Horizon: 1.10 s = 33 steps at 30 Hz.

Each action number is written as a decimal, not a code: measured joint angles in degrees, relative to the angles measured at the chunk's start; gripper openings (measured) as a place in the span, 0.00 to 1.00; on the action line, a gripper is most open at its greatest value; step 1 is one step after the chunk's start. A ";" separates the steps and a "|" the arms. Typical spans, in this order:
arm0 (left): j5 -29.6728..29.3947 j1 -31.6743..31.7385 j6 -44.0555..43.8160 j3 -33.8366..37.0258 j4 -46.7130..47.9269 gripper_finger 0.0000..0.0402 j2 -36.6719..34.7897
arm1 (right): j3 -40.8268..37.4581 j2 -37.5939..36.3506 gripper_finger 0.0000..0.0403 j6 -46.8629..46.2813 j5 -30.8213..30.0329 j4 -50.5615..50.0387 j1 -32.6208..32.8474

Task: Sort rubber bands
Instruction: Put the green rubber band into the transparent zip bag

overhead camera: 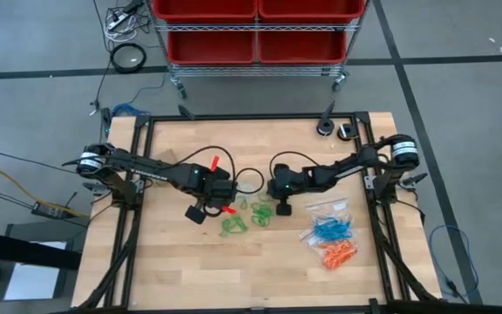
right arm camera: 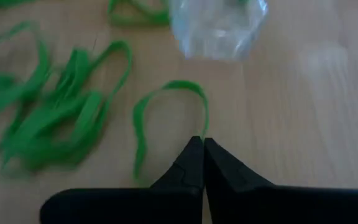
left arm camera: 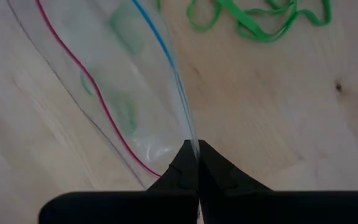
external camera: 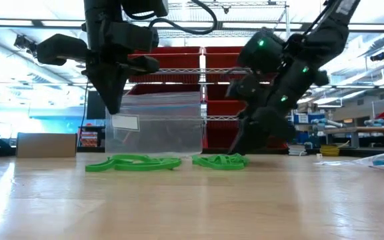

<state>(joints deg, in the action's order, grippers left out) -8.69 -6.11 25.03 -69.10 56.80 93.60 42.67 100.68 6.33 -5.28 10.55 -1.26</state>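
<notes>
Loose green rubber bands (overhead camera: 253, 214) lie mid-table between the two grippers, and show as flat heaps (external camera: 135, 163) in the low view. My left gripper (left arm camera: 196, 151) is shut on the edge of a clear zip bag (left arm camera: 114, 81), lifted above the table (external camera: 155, 127); faint green shows inside it. My right gripper (right arm camera: 202, 144) is down at the table among the green bands (right arm camera: 48, 112), shut with one green loop (right arm camera: 166, 93) pinched at its tips. In the high view the left gripper (overhead camera: 220, 196) is left of the pile and the right gripper (overhead camera: 281, 206) is at its right edge.
Clear bags holding blue bands (overhead camera: 330, 228) and orange bands (overhead camera: 338, 255) lie at the right front of the table. A black cable loop (overhead camera: 249, 180) hangs from my left arm above the table. A cart with red bins (overhead camera: 255, 30) stands beyond the table's far edge.
</notes>
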 joint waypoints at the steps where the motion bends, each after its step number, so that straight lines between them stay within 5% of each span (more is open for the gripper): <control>1: -0.01 0.00 -0.05 0.00 -0.01 0.00 0.00 | -0.13 -1.26 0.00 0.25 -0.30 -1.61 0.52; 7: 1.49 0.00 -0.26 0.00 -0.49 0.00 0.00 | -0.06 -10.05 0.00 0.48 -2.43 -2.86 4.66; 15: 4.32 0.00 -0.07 -0.02 -3.89 0.00 0.00 | 0.18 -16.50 0.00 2.43 -4.21 13.46 7.99; 26: 6.56 -0.04 0.40 -0.09 -8.27 0.00 0.00 | 15.58 -5.15 0.00 10.20 -6.12 5.73 8.11; 33: 7.60 -0.02 0.18 -0.09 -8.25 0.00 0.00 | 21.38 -0.63 0.00 13.70 -12.70 -3.48 9.42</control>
<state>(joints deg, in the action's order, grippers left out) -1.09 -6.13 25.21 -69.19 48.56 93.60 64.05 100.05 20.03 -17.98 7.07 8.16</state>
